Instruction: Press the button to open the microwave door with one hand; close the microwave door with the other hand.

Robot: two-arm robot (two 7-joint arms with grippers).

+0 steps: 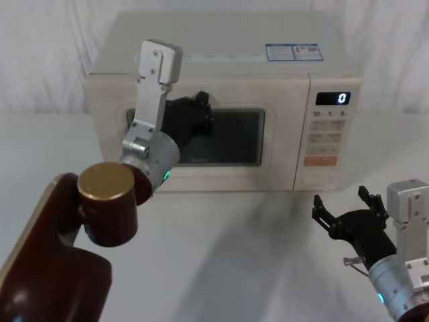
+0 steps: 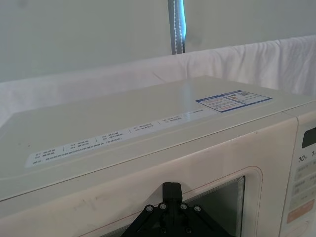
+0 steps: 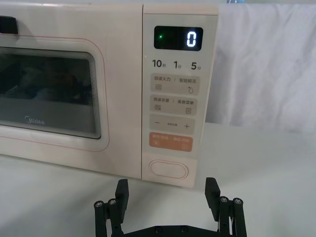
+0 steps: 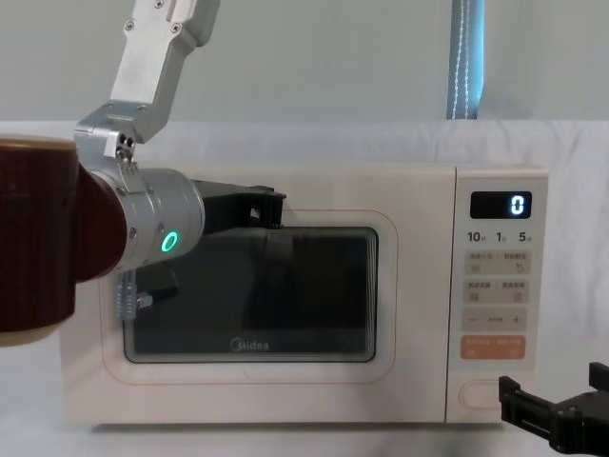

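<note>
Against the shut microwave door [image 1: 221, 137], left pincer [image 1: 201, 107], finger state unclear, right pincer [image 3: 168, 197] spread before the button [image 3: 169, 169]

Your left gripper [image 1: 201, 111] sits against the microwave door [image 1: 221, 164], at its upper middle part. The button [image 1: 316, 180] is at the panel's bottom, right of the door. Your right gripper [image 1: 348, 213], fingers spread, hangs near of the button, slightly right, apart from it.
</note>
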